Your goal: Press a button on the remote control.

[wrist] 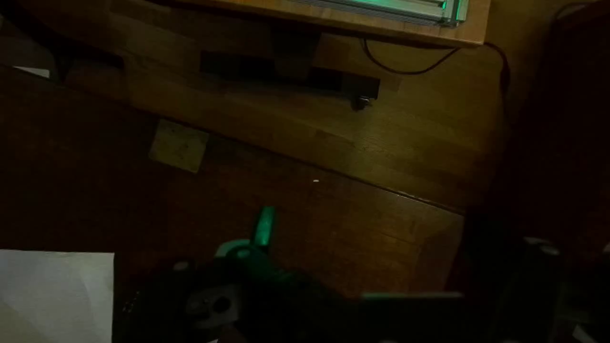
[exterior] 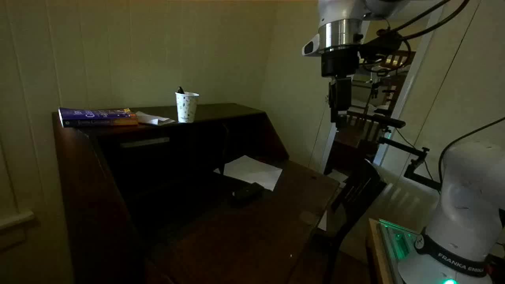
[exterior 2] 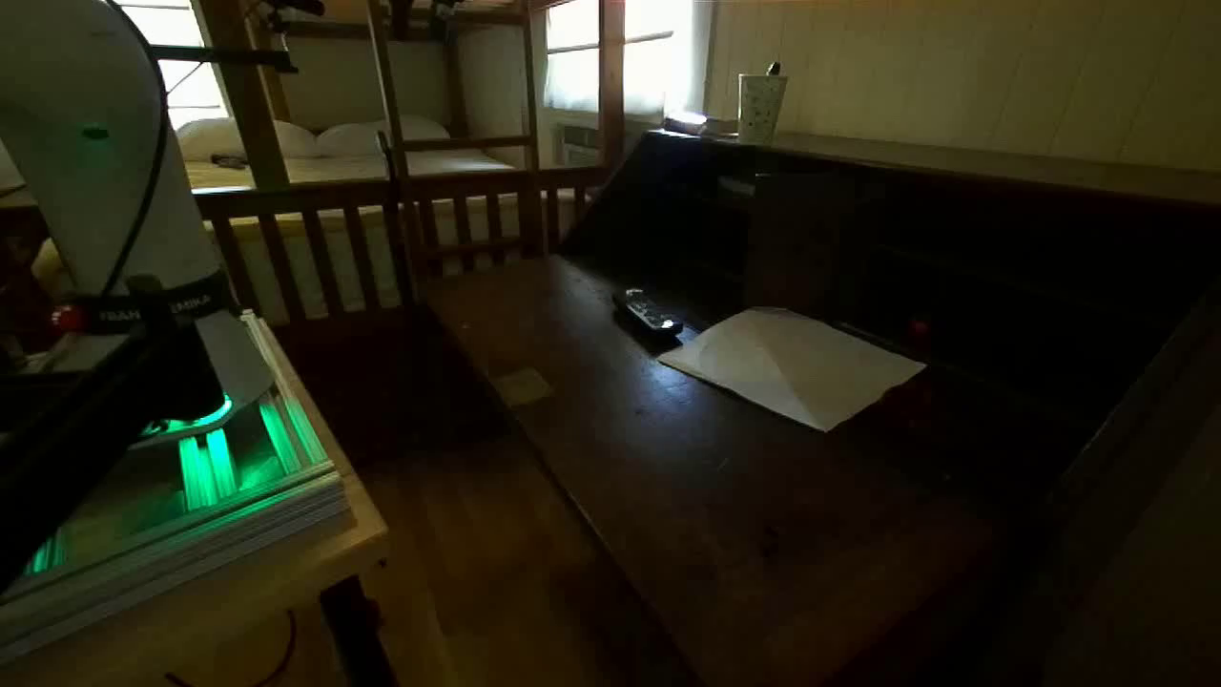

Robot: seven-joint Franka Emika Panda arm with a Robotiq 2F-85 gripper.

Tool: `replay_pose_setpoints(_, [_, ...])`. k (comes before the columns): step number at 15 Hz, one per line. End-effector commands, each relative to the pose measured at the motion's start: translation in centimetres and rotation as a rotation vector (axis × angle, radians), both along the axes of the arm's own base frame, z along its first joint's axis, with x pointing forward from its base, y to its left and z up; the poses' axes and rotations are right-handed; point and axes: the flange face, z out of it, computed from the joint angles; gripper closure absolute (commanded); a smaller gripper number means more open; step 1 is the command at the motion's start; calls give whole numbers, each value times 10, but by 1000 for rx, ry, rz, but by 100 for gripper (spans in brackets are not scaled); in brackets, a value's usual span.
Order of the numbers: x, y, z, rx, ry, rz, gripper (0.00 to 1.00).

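One remote control point(exterior 2: 648, 313) lies on the desk point(exterior 2: 668, 477), ten o'clock from the paper sheet point(exterior 2: 792, 367) in an exterior view, and as my gripper point(exterior: 339, 121) is spread fully open, I might press off-centre and skid the remote control.

Dim light. Pale yellowish wall point(exterior: 221, 51), vertically grooved, behind the dark brown wooden worktop point(exterior 2: 668, 448). Far left in an exterior view, brown wooden bunk bed point(exterior 2: 467, 144) near a glaring white window point(exterior 2: 655, 72). Yellow-brown plank floor point(wrist: 362, 143) below.
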Motion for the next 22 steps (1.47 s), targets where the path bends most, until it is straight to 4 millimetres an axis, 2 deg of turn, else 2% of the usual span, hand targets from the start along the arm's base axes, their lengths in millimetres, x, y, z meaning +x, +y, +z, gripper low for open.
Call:
replay_pose_setpoints(1, [0, 0, 1, 0, 1, 0, 0])
replay_pose_setpoints(8, [0, 0, 1, 0, 1, 0, 0])
replay_pose_setpoints(12, [52, -19, -21, 30, -49, -202, 0])
replay_pose_setpoints(15, [98, -46, -59, 30, -118, -365, 0])
replay_pose_setpoints(16, [113, -56, -73, 28, -158, -413, 17])
replay_pose_setpoints(17, [127, -66, -88, 21, -193, -461, 28])
replay_pose_setpoints(20, [162, -93, -130, -29, -290, -554, 50])
replay_pose_setpoints(22, [174, -108, -157, -56, -309, -608, 64])
